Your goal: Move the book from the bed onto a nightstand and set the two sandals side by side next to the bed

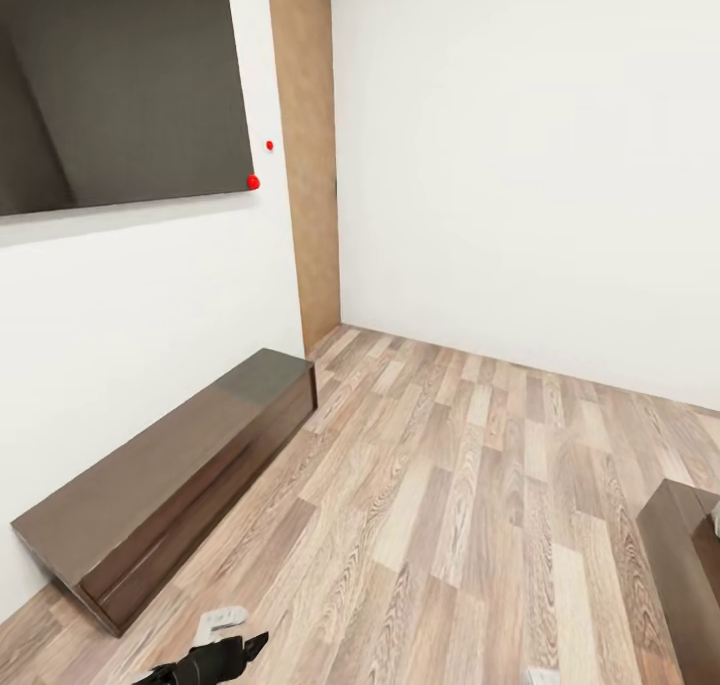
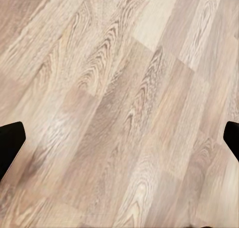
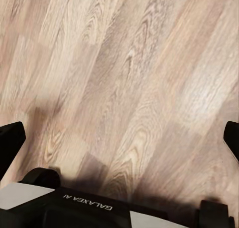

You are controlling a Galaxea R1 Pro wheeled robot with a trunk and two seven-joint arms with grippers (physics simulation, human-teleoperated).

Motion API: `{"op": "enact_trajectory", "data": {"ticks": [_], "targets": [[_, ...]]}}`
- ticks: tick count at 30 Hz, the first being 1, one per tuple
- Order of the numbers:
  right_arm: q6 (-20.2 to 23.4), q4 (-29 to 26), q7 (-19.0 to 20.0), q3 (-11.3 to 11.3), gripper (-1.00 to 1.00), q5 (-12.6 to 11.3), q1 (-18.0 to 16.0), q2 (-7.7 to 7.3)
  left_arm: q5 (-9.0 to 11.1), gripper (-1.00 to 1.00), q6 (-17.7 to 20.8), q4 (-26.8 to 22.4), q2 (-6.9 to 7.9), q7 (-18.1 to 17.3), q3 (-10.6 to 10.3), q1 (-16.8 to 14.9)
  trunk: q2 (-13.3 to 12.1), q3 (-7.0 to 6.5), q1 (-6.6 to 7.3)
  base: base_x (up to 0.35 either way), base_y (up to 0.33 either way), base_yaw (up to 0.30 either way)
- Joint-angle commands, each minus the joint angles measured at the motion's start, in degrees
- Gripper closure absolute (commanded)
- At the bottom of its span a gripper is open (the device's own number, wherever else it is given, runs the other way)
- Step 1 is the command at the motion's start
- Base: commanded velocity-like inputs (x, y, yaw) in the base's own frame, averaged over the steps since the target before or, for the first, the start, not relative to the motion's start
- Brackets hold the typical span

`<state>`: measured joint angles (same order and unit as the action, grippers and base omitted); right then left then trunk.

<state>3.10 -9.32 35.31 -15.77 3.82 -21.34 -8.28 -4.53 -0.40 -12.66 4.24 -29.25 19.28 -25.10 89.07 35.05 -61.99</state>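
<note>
The book, the two sandals and the nightstand are out of view. A dark brown wooden corner (image 1: 680, 555) with a sliver of pale grey on top pokes in at the head view's right edge; it looks like the bed's frame. My left arm (image 1: 205, 660) shows dark at the bottom of the head view. In the left wrist view the left gripper (image 2: 119, 140) is open over bare wood-plank floor, its black fingertips (image 2: 10, 145) far apart. The right gripper (image 3: 119, 138) is open too, above the same floor, with nothing between its fingers.
A long plain dark-brown floor cabinet (image 1: 170, 485) runs along the left wall under a large black wall screen (image 1: 120, 85). A tall wooden panel (image 1: 310, 155) stands in the corner. White walls meet ahead, and brown plank floor (image 1: 450, 485) stretches between cabinet and frame.
</note>
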Motion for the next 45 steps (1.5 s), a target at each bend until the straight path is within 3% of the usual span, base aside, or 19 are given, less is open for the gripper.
{"op": "enact_trajectory", "data": {"ticks": [1, 45], "targets": [[0.3, -0.1, 0.3, -0.5, -1.0, 0.4, 0.0, 0.01, -0.5, -1.0, 0.0, 0.0, -0.02, -0.3, 0.5, 0.0, 0.0, 0.05, -0.03, 0.33, 0.0, 0.0], [0.3, -0.1, 0.3, -0.5, -1.0, 0.5, 0.0, 0.01, -0.5, -1.0, 0.0, 0.0, -0.02, -0.3, 0.5, 0.0, 0.0, 0.05, -0.03, 0.33, 0.0, -0.008]]}}
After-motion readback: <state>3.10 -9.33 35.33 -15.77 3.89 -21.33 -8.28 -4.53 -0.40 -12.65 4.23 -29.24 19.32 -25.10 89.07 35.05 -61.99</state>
